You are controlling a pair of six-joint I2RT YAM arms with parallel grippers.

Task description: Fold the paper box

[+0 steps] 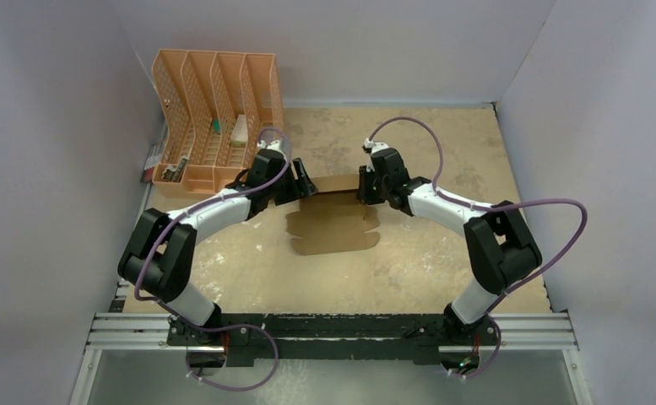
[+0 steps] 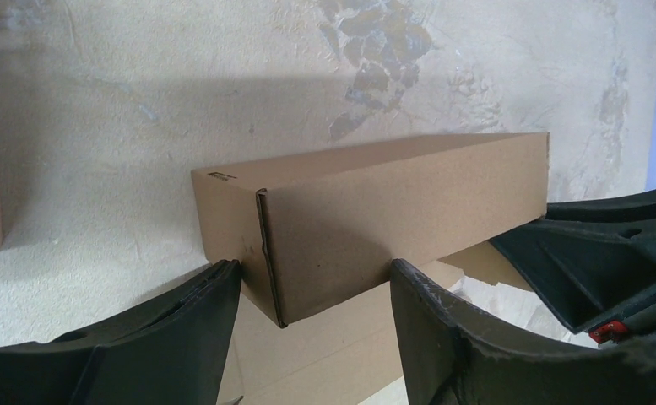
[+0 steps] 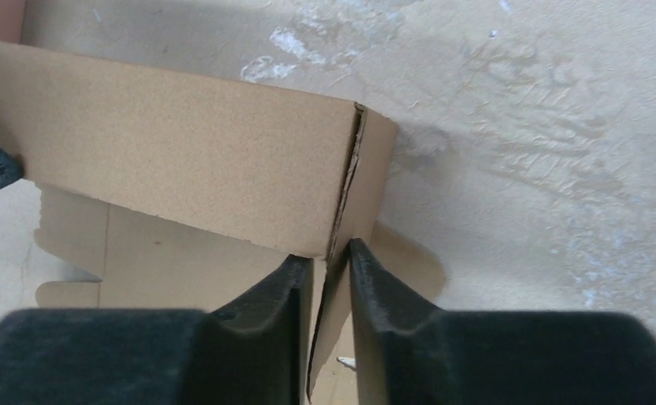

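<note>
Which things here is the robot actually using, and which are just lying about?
In use: paper box; left end effector, open at its corner; right end effector, pinching a flap.
Lying about: orange file organiser, far left.

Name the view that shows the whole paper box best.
Top external: the box shows whole, a flat sheet plus a raised far wall. Left wrist shows the wall but only part of the sheet; right wrist shows most of the wall and its right corner, pinched by the right gripper.
</note>
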